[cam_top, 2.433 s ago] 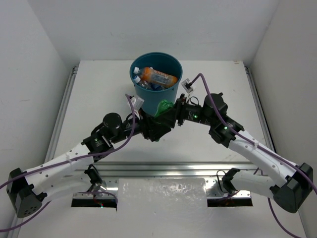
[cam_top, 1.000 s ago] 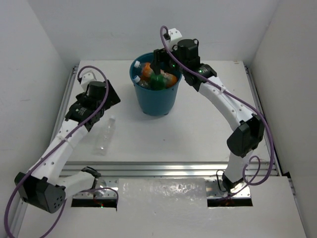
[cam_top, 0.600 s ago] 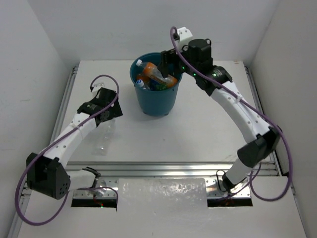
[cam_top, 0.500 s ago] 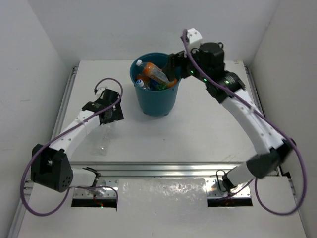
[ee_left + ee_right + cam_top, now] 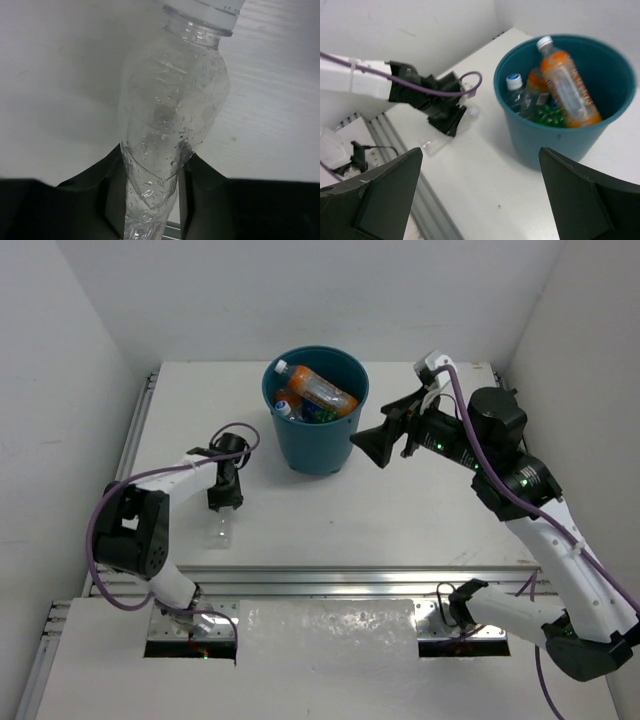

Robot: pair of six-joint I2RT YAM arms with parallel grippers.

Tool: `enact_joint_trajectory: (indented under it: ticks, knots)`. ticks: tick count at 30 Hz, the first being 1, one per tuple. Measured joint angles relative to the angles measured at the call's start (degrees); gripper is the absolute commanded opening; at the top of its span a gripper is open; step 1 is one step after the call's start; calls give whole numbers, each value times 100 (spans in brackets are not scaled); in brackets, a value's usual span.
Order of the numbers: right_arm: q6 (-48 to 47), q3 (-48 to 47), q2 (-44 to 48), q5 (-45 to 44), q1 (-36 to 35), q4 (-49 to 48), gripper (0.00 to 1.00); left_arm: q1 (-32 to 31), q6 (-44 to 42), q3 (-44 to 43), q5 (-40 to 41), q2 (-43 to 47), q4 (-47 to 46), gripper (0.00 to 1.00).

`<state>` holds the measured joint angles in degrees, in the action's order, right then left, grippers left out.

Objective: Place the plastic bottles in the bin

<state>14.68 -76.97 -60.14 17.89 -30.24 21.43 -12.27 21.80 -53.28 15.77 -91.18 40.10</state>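
The left gripper (image 5: pixel 152 165) holds a clear bottle (image 5: pixel 172 100) around its middle. Both black fingers (image 5: pixel 112 192) press against its sides, and the plastic is pinched in between them. The bottle runs straight out ahead of the jaws to its white cap (image 5: pixel 202 9), with droplets on its inside, and it lies low over the table (image 5: pixel 50 75).

The right gripper (image 5: pixel 480 150) hangs in the air with its jaws spread wide and nothing between them. Ahead of these jaws and slightly to one side stands the bin (image 5: pixel 545 145), upright on the table. Inside it an orange bottle (image 5: pixel 565 90) lies slanted on top, cap toward the rim. A second orange bottle (image 5: pixel 536 80), a blue-capped clear bottle (image 5: pixel 514 82) and a green bottle (image 5: pixel 547 115) sit beneath.
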Motion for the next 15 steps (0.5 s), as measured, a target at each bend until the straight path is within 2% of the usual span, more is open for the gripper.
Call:
enact_joint_trajectory:
  ticks: [1, 3, 6, 9, 12, 15]
  knots:
    - [39, 107, 35, 76, 0, 2, 99, 0, -24, 0, -101, 57, -96, 8]
    - [184, 492, 164, 238, 0, -103, 99, -7, -59, 0, -306, 138, -153, 3]
    - [533, 1167, 433, 393, 2, -323, 99, -173, 2, -9, -516, 481, -120, 2]
    - [1252, 2107, 697, 911, 7, -1141, 99, -881, 219, -236, -627, 1342, -157, 0]
    - [2087, 2876, 643, 1589, -44, -2138, 99, -1526, 654, -481, -1255, 2312, -811, 0]
    - [2500, 3209, 402, 1770, -343, -2608, 99, -1622, 1207, -343, -1941, 3233, -1606, 0]
